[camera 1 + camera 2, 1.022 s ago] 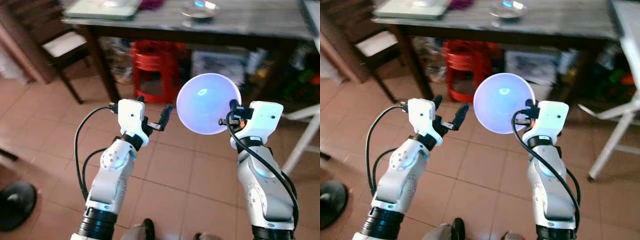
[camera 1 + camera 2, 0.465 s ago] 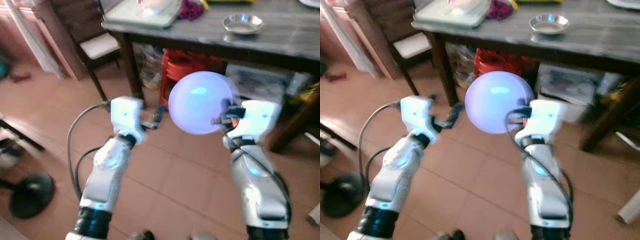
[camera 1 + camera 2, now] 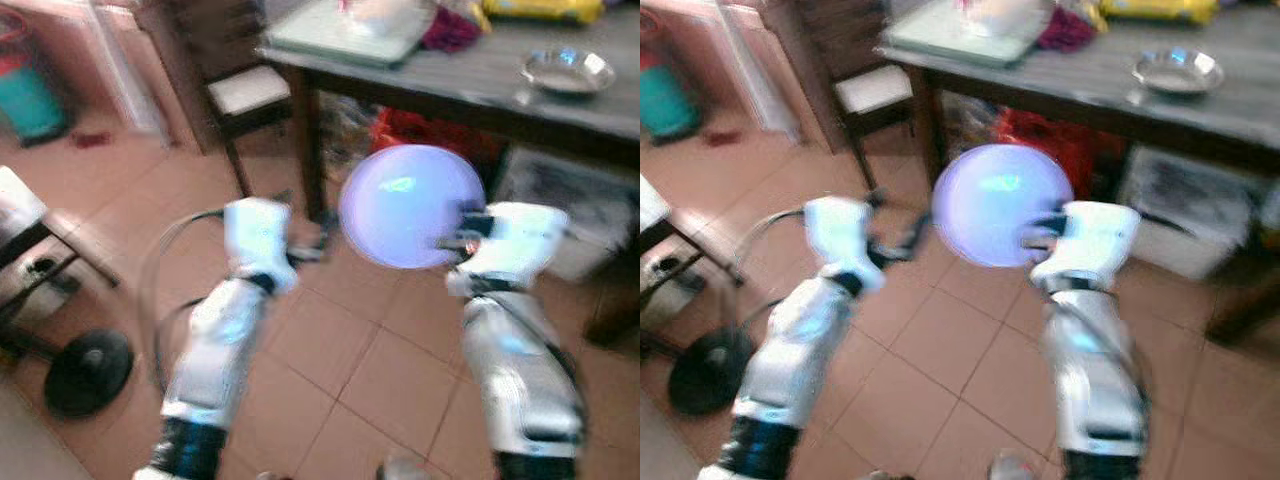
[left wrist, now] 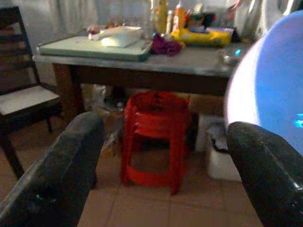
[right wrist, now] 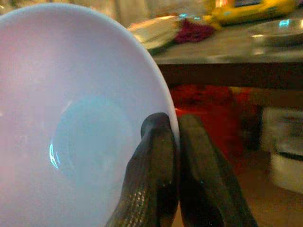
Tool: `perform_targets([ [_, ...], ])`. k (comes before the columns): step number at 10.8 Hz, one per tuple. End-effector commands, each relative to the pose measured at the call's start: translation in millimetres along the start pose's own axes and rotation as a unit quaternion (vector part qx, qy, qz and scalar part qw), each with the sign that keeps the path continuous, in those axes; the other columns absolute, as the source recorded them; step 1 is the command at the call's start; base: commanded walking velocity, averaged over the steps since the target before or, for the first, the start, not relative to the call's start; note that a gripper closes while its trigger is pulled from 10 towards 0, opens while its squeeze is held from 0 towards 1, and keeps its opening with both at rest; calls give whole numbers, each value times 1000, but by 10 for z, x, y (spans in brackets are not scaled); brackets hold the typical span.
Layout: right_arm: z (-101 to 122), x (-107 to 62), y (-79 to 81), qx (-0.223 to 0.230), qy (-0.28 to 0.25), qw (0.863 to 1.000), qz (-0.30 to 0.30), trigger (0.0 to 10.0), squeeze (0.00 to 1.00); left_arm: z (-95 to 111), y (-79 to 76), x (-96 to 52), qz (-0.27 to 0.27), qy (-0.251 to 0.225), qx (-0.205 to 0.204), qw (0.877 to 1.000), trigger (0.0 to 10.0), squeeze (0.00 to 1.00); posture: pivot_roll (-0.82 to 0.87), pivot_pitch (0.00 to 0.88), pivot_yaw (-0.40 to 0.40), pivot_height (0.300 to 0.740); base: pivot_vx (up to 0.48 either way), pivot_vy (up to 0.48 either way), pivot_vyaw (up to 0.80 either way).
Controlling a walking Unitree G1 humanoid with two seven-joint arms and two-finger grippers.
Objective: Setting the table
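1. The dark desk [image 3: 470,85] stands ahead, with a green tray [image 4: 90,47] and a small metal dish [image 3: 567,70] on it and a red stool [image 4: 156,132] underneath.
2. The white bowl [image 3: 412,207] hangs in the air before the desk, above the tiled floor [image 3: 360,360].
3. The right end effector [image 5: 176,142] is clamped on the bowl's rim.
4. The left end effector [image 4: 165,156] hovers beside it, fingers apart, holding nothing.

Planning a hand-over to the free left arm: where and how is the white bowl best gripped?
Pinch the white bowl at its thin rim, on the bare edge facing the left tool. The bowl stands on edge, and the right tool already clamps the opposite rim, one finger inside and one outside, so a rim pinch should suit.
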State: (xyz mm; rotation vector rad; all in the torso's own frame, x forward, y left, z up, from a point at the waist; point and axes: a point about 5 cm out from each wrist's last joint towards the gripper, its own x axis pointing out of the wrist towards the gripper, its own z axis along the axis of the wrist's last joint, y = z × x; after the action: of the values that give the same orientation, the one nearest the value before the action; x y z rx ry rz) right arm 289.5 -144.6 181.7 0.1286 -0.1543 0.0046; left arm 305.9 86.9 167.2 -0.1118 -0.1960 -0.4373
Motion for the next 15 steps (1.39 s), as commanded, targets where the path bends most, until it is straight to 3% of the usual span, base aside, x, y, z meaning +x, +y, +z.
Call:
perform_targets([
  [1, 49, -2, -66, -2, -9, 1000, -9, 10000, 0, 20, -89, 27, -16, -4, -1, 1000, 10000, 0, -208, 175, 79, 740, 330, 0, -800],
  [3, 53, 0, -69, -1, -9, 1000, -8, 10000, 0, 14, -93, 22, -15, -4, -2, 1000, 10000, 0, -209, 176, 77, 740, 328, 0, -800],
  [15, 56, 14, -65, -3, -8, 1000, -10, 10000, 0, -4, -130, 34, -23, -2, -7, 1000, 10000, 0, -216, 176, 76, 740, 328, 0, -178],
])
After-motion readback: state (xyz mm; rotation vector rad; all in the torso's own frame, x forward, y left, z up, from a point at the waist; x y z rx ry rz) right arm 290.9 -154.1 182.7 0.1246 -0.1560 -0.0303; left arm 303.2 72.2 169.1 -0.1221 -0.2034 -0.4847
